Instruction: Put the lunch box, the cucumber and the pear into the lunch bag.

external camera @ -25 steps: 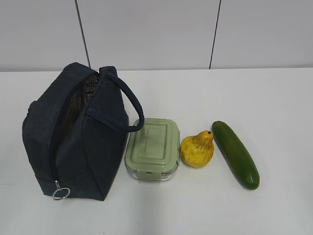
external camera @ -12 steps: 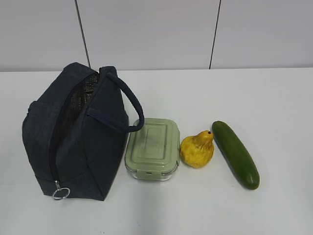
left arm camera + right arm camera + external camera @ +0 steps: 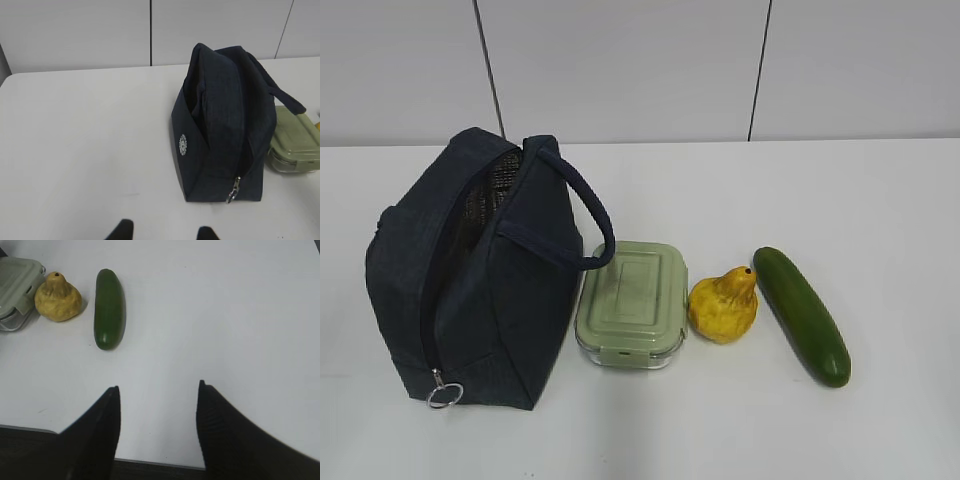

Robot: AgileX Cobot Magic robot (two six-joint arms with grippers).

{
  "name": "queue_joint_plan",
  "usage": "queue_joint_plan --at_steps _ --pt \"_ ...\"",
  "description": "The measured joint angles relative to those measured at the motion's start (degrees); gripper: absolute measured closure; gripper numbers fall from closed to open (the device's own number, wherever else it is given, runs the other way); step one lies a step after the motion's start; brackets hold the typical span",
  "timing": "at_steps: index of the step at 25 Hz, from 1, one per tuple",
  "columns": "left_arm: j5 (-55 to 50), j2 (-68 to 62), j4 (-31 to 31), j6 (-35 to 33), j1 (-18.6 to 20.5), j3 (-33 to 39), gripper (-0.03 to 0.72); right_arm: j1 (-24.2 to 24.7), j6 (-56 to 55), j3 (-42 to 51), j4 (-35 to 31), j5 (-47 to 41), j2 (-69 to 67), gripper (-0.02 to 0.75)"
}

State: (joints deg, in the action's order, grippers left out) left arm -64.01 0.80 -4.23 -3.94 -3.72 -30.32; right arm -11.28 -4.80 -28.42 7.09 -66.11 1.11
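The navy lunch bag [image 3: 485, 275] stands at the left of the table with its top partly unzipped, showing foil lining, and a ring pull [image 3: 444, 395] at its front. To its right lie the green-lidded lunch box [image 3: 632, 302], the yellow pear [image 3: 723, 305] and the dark green cucumber [image 3: 802, 315], all in a row. No arm shows in the exterior view. My left gripper [image 3: 162, 232] is open and empty, above bare table in front of the bag [image 3: 225, 125]. My right gripper [image 3: 158, 390] is open and empty, near the table's front edge, right of the cucumber [image 3: 108, 307] and pear [image 3: 58, 297].
The white table [image 3: 880, 200] meets a grey panelled wall at the back. The table's front edge [image 3: 150, 462] lies just under my right gripper. The lunch box corner shows in both wrist views [image 3: 295, 140] [image 3: 15, 290].
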Motion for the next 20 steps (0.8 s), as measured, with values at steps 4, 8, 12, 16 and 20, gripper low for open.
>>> queue_joint_plan --at_steps 4,8,12,16,20 --pt "0.00 0.00 0.00 0.00 0.00 0.00 0.446 0.00 0.00 0.00 0.00 0.00 0.00 0.348" --pt "0.00 0.00 0.00 0.00 0.00 0.00 0.446 0.00 0.00 0.00 0.00 0.00 0.00 0.348" --pt "0.00 0.00 -0.05 0.00 0.00 0.00 0.446 0.00 0.00 0.00 0.00 0.00 0.00 0.348" --pt "0.12 -0.05 -2.04 0.00 0.00 0.00 0.446 0.00 0.00 0.00 -0.31 0.10 0.00 0.348" --pt "0.47 -3.39 -4.22 0.00 0.00 0.00 0.446 0.00 0.00 -0.62 -0.71 0.10 -0.55 0.348"
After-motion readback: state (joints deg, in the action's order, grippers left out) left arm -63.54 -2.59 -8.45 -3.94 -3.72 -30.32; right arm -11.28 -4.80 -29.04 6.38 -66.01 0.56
